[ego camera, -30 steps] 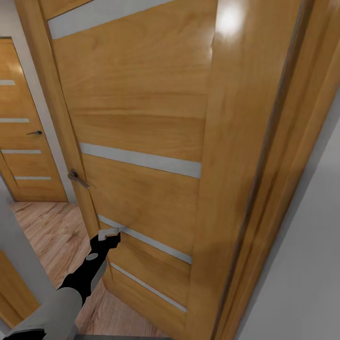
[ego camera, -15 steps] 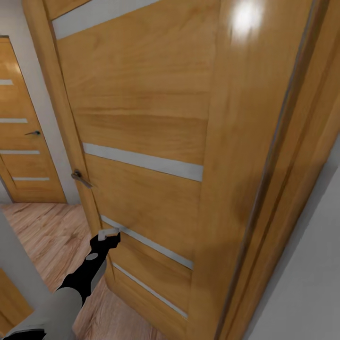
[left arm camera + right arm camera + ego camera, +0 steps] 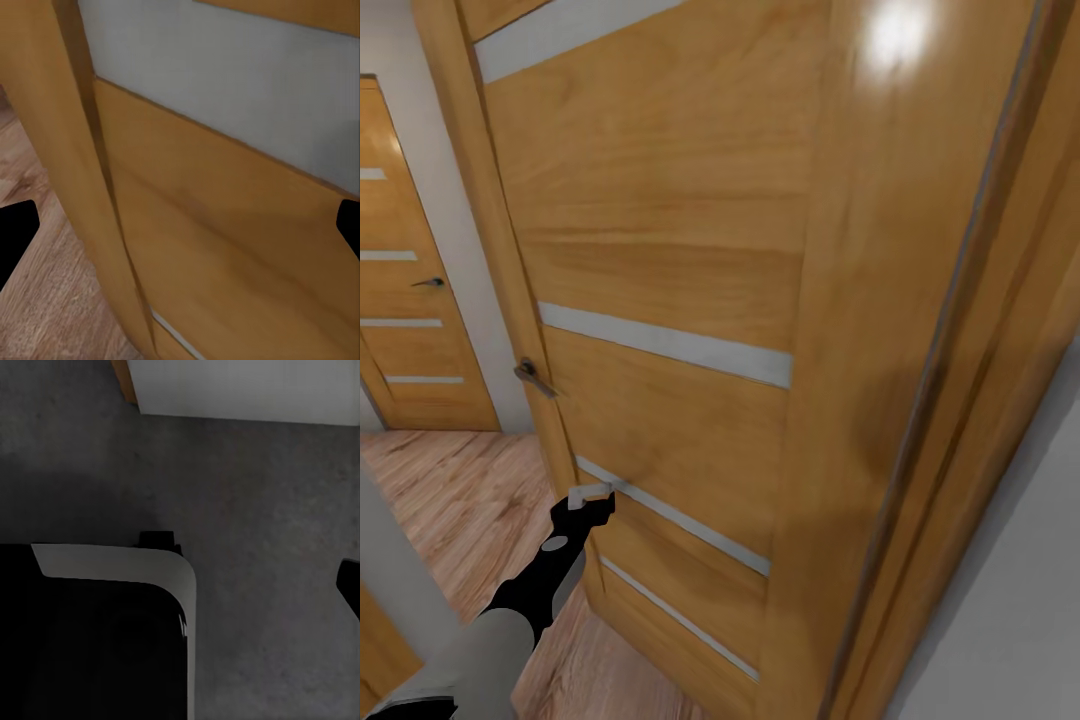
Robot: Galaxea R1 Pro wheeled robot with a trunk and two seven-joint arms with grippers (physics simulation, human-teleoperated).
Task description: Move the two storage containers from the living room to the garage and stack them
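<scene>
- The left arm [image 3: 510, 620] is reaching forward from the lower left of the head view, grey at the forearm and black toward the wrist.
- The left gripper [image 3: 592, 495] is sitting right at the free edge of a wooden door [image 3: 660, 250], low down, beside one of the door's pale horizontal strips [image 3: 670, 515]; whether it is touching the door cannot be told.
- In the left wrist view its two black fingertips [image 3: 15, 236] are showing at opposite edges of the frame, spread wide apart with nothing between them, and the door's edge and a pale strip are lying straight ahead.
- The door is standing ajar, and a small dark lever handle [image 3: 530, 377] is sticking out at its edge, above the gripper.
- Light wood-plank flooring [image 3: 460, 500] is running past the door on the left.
- Farther back on the left, a second door [image 3: 410, 330] of the same kind is standing shut in a pale wall.
- In the right wrist view, one black fingertip [image 3: 349, 585] is showing at the frame's edge over the floor [image 3: 262, 495], dark grey and speckled; whether those fingers are spread or closed cannot be told.
- A dark body with a pale curved edge [image 3: 150, 585] is lying close to that camera, and a white wall base [image 3: 240, 390] is standing farther off.
</scene>
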